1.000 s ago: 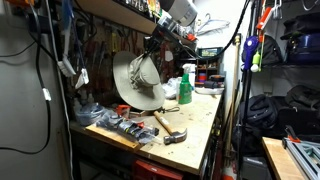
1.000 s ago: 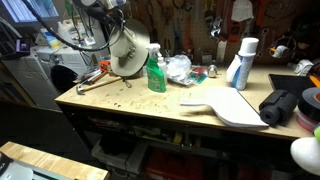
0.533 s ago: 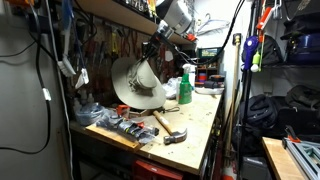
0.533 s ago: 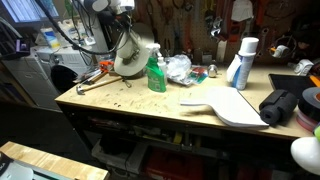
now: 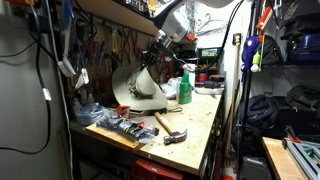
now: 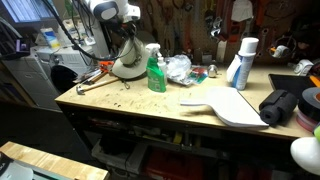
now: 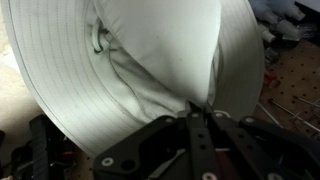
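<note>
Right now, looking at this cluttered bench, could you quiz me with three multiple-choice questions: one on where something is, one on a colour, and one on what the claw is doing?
1. Where does the green spray bottle stand?
A) on the workbench, beside the bucket hat
B) on the floor
C) inside the hat

2. What colour is the bucket hat?
A) red
B) black
C) pale grey-white

3. How is the claw?
A) open and empty
B) shut on the hat's fabric
C) shut on the bottle

Answers:
1. A: in an exterior view the bottle stands upright on the benchtop next to the hat.
2. C: the hat looks pale grey-white in all three views.
3. B: the wrist view shows the claw's tips closed together with the hat's cloth pinched between them.
</note>
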You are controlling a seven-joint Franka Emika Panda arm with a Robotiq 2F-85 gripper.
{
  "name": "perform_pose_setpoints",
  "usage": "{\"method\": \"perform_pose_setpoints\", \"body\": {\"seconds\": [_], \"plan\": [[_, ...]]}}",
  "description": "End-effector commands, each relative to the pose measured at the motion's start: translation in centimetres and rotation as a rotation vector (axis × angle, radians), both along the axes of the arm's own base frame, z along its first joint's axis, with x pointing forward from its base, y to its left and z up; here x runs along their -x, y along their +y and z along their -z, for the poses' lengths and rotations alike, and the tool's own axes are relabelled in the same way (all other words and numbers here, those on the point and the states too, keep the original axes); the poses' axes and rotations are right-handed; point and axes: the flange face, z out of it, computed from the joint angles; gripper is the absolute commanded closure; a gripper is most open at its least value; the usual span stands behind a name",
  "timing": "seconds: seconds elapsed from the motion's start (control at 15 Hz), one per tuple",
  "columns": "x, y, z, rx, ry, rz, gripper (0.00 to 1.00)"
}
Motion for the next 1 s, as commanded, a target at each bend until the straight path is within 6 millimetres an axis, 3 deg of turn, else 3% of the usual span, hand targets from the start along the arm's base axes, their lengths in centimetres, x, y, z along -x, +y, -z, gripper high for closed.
{"method": "perform_pose_setpoints", "body": {"seconds": [0.0,0.13,0.2,0.27,0.73,0.93], "plan": [[-1.0,-0.3,1.1,-0.059,0.002,0.007,0.99],[-1.4,-0.2,1.8,-0.077,0.002,0.009,0.99],[-1.5,-0.1,2.1,-0.087,0.005,0.01,0.81],[-1.5,0.1,2.3,-0.096,0.012,0.013,0.71],[-0.1,2.7,-0.6,-0.042,0.063,0.097,0.2],[1.1,3.8,-2.7,0.079,0.039,0.135,0.0]]}}
